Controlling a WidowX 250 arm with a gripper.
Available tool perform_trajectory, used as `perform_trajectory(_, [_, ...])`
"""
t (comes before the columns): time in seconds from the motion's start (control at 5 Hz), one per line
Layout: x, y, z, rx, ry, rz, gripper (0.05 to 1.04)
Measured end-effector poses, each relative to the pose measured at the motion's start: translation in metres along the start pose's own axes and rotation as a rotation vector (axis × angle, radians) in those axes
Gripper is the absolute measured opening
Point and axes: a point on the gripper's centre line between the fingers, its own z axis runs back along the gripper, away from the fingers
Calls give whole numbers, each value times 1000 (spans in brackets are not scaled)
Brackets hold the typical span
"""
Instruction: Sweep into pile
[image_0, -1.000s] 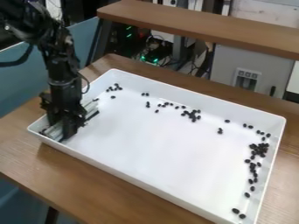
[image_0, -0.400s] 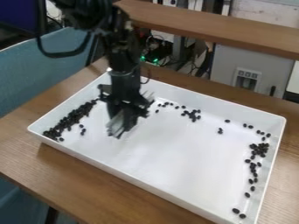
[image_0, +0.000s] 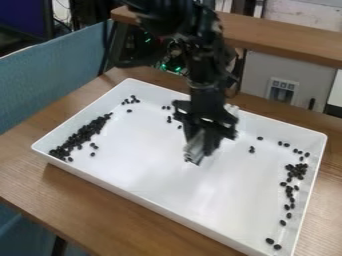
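I see a brown shelf (image_0: 287, 42) and grey cabinet (image_0: 258, 75) past the far edge of the table (image_0: 90, 187). A blue panel (image_0: 57, 77) stands beyond its left edge.

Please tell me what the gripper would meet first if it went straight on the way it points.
Pointing down, the gripper and its pale tool would probably meet the tray's floor first; any gap is hard to judge.
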Motion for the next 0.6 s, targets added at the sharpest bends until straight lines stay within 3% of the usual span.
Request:
perform_trajectory(0.4, [18,-92,-35,-78,58,-30,394])
perform_trajectory(0.6, [22,-116,-40,-60,80,-43,394])
